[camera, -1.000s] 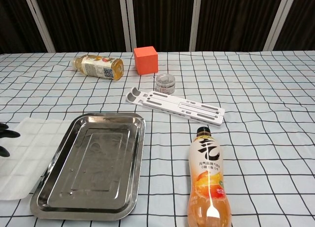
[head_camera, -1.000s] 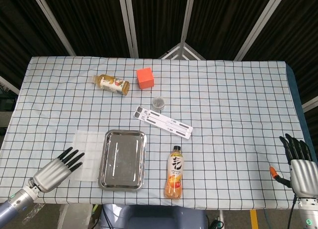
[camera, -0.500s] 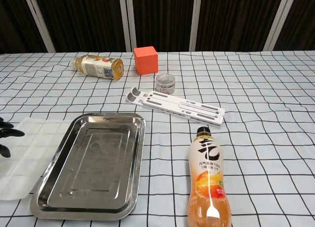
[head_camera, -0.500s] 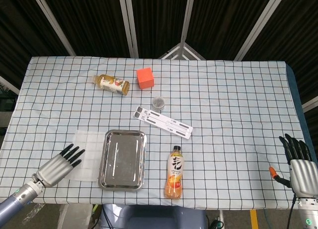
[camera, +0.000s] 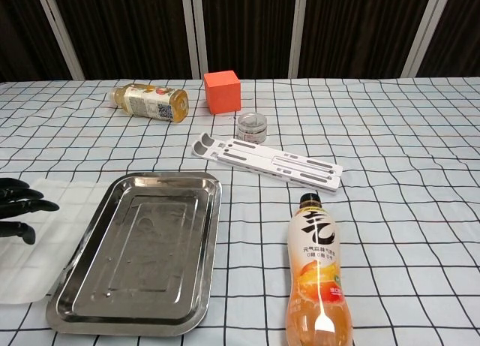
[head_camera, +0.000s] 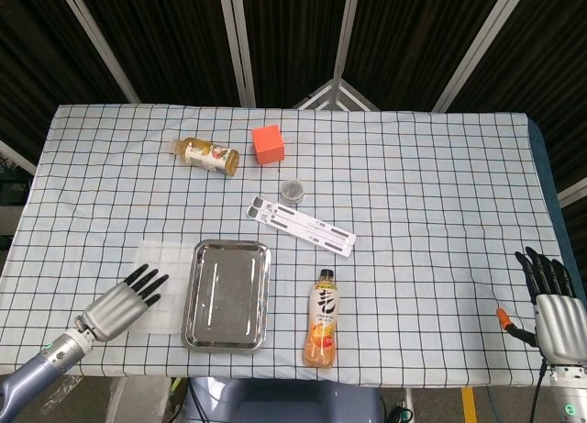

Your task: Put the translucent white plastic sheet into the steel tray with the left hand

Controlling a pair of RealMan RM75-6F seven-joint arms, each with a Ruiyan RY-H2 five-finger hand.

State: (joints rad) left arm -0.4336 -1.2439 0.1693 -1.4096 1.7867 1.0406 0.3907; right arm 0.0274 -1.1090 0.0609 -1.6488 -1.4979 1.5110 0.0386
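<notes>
The translucent white plastic sheet [head_camera: 163, 272] [camera: 52, 226] lies flat on the checked cloth, touching the left side of the empty steel tray [head_camera: 227, 294] [camera: 142, 248]. My left hand [head_camera: 122, 302] [camera: 22, 209] hovers over the sheet's near left part, palm down with its fingers spread toward the tray; it holds nothing. In the chest view only its black fingertips show at the left edge. My right hand [head_camera: 550, 299] stays off the table's near right corner, fingers straight and apart, holding nothing.
An orange drink bottle [head_camera: 322, 330] lies right of the tray. Behind it are a white slotted stand [head_camera: 301, 227], a small jar [head_camera: 293, 190], an orange cube [head_camera: 268, 144] and a tea bottle [head_camera: 205, 153] on its side. The table's front edge is close to my left hand.
My left hand has moved right and forward over the sheet, so more of its fingers show in the chest view. The sheet, tray and right hand have not moved.
</notes>
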